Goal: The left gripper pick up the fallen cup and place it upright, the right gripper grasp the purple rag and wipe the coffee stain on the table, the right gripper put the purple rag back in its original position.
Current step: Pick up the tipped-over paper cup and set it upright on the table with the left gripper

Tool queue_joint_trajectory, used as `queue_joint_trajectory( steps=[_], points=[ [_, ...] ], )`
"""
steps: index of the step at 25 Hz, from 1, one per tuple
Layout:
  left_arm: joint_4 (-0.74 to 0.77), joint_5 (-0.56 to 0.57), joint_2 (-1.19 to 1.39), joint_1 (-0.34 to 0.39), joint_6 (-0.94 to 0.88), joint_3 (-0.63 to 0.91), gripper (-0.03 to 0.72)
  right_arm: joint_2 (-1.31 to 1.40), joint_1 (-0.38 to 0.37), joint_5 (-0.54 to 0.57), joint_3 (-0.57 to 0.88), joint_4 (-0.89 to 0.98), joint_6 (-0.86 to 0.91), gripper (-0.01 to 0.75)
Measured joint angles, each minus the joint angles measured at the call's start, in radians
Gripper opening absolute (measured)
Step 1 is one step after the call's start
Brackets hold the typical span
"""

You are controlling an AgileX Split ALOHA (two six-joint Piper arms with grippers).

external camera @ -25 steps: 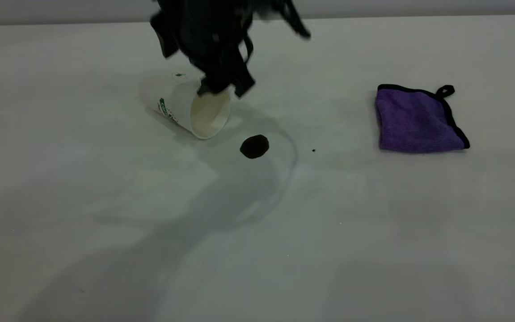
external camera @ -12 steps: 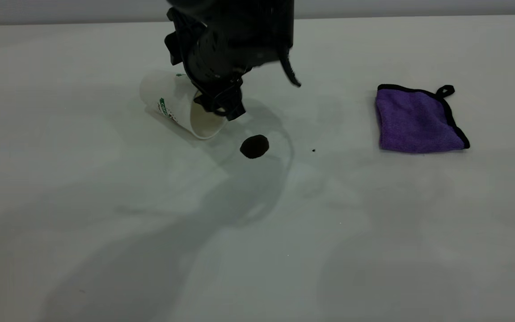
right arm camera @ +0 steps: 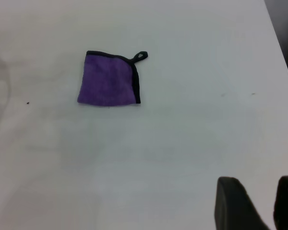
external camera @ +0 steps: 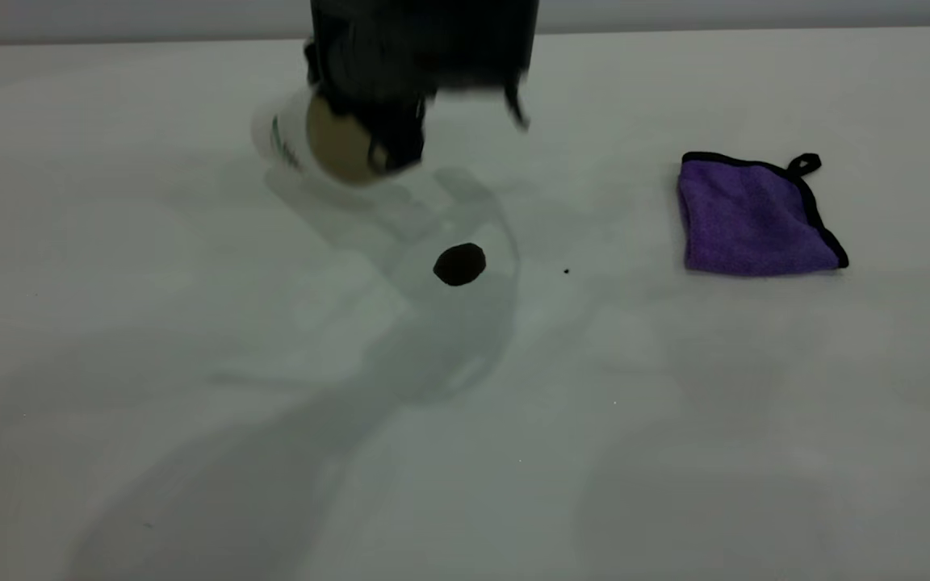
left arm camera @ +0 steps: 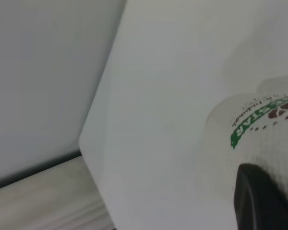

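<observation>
My left gripper (external camera: 384, 145) is shut on the rim of the cup (external camera: 295, 141) and holds it, still tilted, its brown-stained mouth toward the camera. In the left wrist view one dark finger (left arm camera: 259, 199) presses on the cup (left arm camera: 252, 129) by its green band. The coffee stain (external camera: 459, 264) lies in front of the cup. The purple rag (external camera: 756, 218) lies folded at the right, also seen in the right wrist view (right arm camera: 109, 80). My right gripper (right arm camera: 258, 181) hovers well away from the rag, its fingers slightly apart and empty; it is out of the exterior view.
A tiny black speck (external camera: 567, 272) lies between the stain and the rag. The table's far edge runs behind the left arm, and its corner (left arm camera: 84, 143) shows in the left wrist view.
My left gripper closed on the cup's rim and moved it away from the stain. The cup's mouth has turned more toward the camera. Rag and stain have not moved.
</observation>
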Motion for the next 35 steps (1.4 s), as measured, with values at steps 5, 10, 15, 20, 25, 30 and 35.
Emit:
queue_joint_trajectory(
  steps=[5, 10, 15, 20, 25, 30, 35],
  points=[
    [-0.417, -0.082, -0.180, 0.124, 0.308, -0.084, 0.011, 0.000, 0.000, 0.000, 0.000, 0.000, 0.000, 0.240],
    [-0.861, -0.107, -0.256, 0.279, 0.654, -0.113, 0.011, 0.000, 0.000, 0.000, 0.000, 0.001, 0.000, 0.240],
    [-1.209, -0.153, -0.227, 0.404, 0.874, -0.113, 0.011, 0.000, 0.000, 0.000, 0.000, 0.004, 0.000, 0.240],
    [-1.406, -0.238, -0.162, 0.489, 0.976, -0.113, 0.011, 0.000, 0.000, 0.000, 0.000, 0.004, 0.000, 0.240],
    [-1.457, -0.294, -0.088, 0.500, 0.989, -0.113, 0.022, 0.000, 0.000, 0.000, 0.000, 0.005, 0.000, 0.240],
    [-1.484, -0.322, -0.056, 0.500, 0.993, -0.113, 0.060, 0.000, 0.000, 0.000, 0.000, 0.005, 0.000, 0.240],
    [-1.488, -0.337, -0.044, 0.500, 0.996, -0.113, 0.185, 0.000, 0.000, 0.000, 0.000, 0.005, 0.000, 0.240]
  ],
)
